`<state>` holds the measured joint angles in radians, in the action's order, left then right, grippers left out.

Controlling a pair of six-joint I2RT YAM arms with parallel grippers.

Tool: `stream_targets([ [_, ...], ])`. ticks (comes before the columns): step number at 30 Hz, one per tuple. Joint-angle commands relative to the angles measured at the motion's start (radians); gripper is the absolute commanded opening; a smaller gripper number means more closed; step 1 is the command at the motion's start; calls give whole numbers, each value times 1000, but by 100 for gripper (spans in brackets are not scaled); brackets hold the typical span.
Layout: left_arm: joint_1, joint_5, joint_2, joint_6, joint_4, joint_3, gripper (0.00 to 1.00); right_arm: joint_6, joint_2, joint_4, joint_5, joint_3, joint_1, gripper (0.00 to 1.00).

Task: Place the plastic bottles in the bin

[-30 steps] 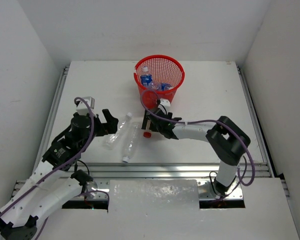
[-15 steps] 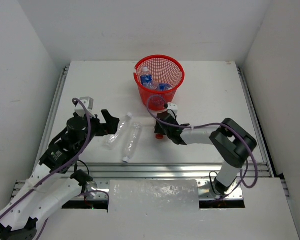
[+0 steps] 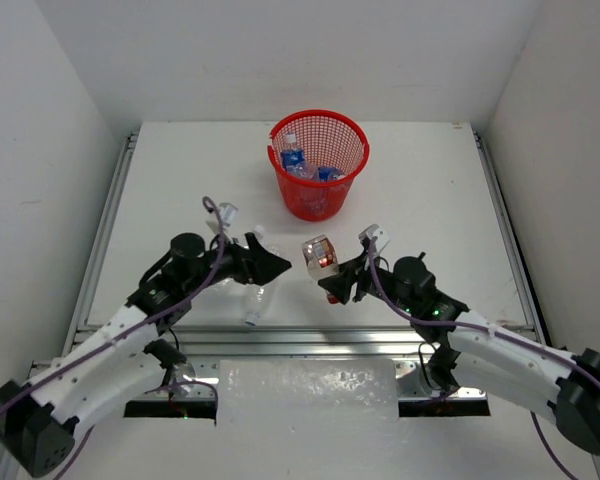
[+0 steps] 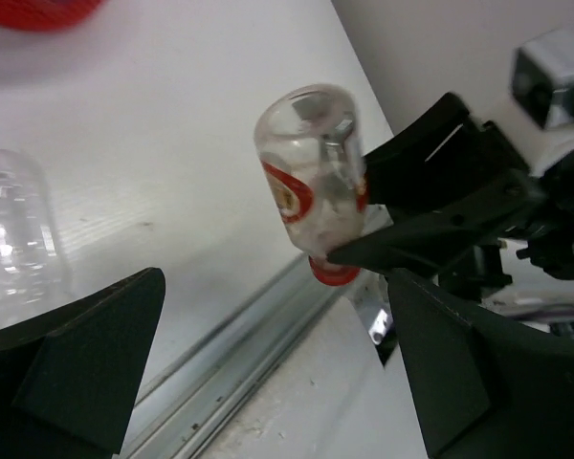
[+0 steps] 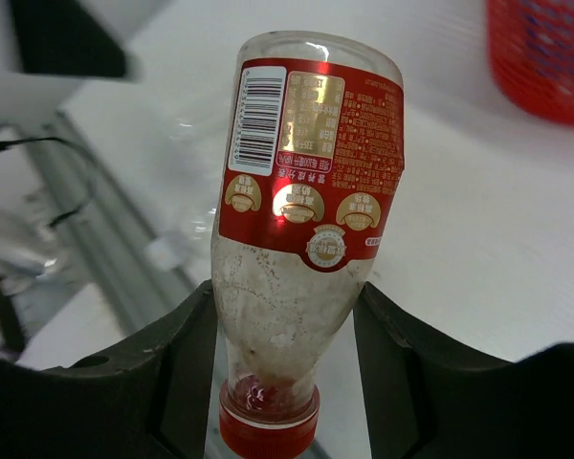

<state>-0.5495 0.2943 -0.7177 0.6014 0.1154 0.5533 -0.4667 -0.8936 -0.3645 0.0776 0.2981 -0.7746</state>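
Toward the middle of the desk's near edge, the right gripper point(image 3: 338, 283) is clamped on the red-labelled bottle point(image 3: 320, 256). It pinches the bottle low on the body just above the red cap, so the bottle stands inverted, base up and cap down, clear of the desk point(image 3: 420, 180). A second ago this bottle lay on the surface just in front of the bin point(image 3: 280, 135) with the fingers closing round it. Since then the arm has drawn back toward the near edge and lifted it, so the pick looks made and what is left for this bottle is the handover to the left gripper, then the carry to the bin. That carry is now longer than it was, since the bin sits near the middle of the far edge. Blue-labelled bottles point(image 3: 293, 158) already lie inside it. The left gripper point(image 3: 268, 265) has swung in from the left side toward the centre. Its fingers are spread wide with nothing between them, and it hangs over the two unlabelled bottles point(image 3: 257, 300), which lie on the desk near the near edge. Its wrist view looks straight across at the raised bottle, so the two tools are close together. The right arm would do well to hold the bottle up while the left comes across to take it.
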Motion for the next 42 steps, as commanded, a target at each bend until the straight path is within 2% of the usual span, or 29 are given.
stream_targets([
  [1, -53, 137, -86, 90, -321, -20, 100, 40, 88, -37, 235, 10, -6, 12],
  [6, -187, 82, -209, 75, -440, 26, 100, 23, 111, -5, 342, 72, -8, 14],
  [10, -204, 94, -281, 93, -516, 65, 99, 16, 114, -24, 402, 93, -9, 15],
  [11, -205, 106, -287, 97, -536, 66, 96, 16, 119, -28, 401, 93, -8, 16],
  [12, -205, 135, -293, 100, -574, 69, 90, 17, 131, -31, 398, 90, -9, 16],
  [13, -205, 147, -301, 103, -582, 76, 76, 19, 140, -31, 392, 90, -8, 21],
  [14, -207, 154, -318, 103, -571, 89, 20, 14, 150, -24, 381, 85, -8, 30],
  [15, -205, 137, -327, 98, -513, 135, 11, 16, 160, -14, 337, 84, -8, 43],
  [16, -205, 129, -342, 77, -481, 190, 3, 22, 194, 16, 303, 75, -8, 95],
  [17, -205, 112, -348, 63, -446, 226, 0, 23, 217, 36, 262, 70, -8, 99],
  [19, -205, -41, -365, 0, -262, 328, 0, 23, 263, 178, 58, 73, -8, 99],
  [20, -205, -119, -396, -23, -194, 459, 0, 8, 312, 244, -29, 90, -8, 99],
  [21, -204, -291, -420, -43, -43, 538, 0, -15, 338, 316, -121, 98, -8, 99],
  [22, -204, -384, -446, -81, 17, 610, 0, -38, 366, 451, -303, 107, -8, 99],
  [23, -199, -459, -513, -98, 59, 755, 0, -97, 415, 514, -382, 113, -8, 99],
  [24, -185, -575, -554, -118, 117, 828, 0, -128, 438, 577, -442, 121, -8, 99],
  [25, -176, -616, -593, -159, 139, 893, 0, -145, 458, 670, -516, 131, -6, 99],
  [26, -149, -691, -683, -178, 157, 1025, 0, -161, 494, 702, -533, 136, -8, 99],
  [28, -113, -730, -844, -222, 202, 1220, 0, -165, 524, 774, -549, 148, -6, 99],
  [31, -29, -689, -1026, -248, 303, 1439, 0, -170, 564, 831, -541, 157, -6, 99],
  [32, 2, -673, -1155, -252, 335, 1605, 0, -173, 573, 844, -538, 159, -6, 99],
  [34, 20, -649, -1329, -270, 423, 1835, 0, -182, 602, 884, -541, 161, -6, 99],
  [36, 40, -606, -1399, -281, 409, 1901, 0, -184, 639, 907, -538, 157, -6, 99],
  [37, 57, -537, -1423, -273, 341, 1883, 9, -185, 660, 914, -533, 157, -8, 99],
  [38, 63, -511, -1425, -273, 298, 1854, 9, -184, 660, 914, -536, 157, -8, 99],
  [39, 66, -473, -1424, -259, 255, 1820, 26, -182, 676, 923, -536, 156, -6, 99],
  [40, 78, -427, -1427, -253, 215, 1774, 39, -179, 680, 927, -536, 157, -6, 99],
  [42, 80, -371, -1459, -230, 214, 1807, 66, -171, 683, 943, -539, 164, -6, 99],
])
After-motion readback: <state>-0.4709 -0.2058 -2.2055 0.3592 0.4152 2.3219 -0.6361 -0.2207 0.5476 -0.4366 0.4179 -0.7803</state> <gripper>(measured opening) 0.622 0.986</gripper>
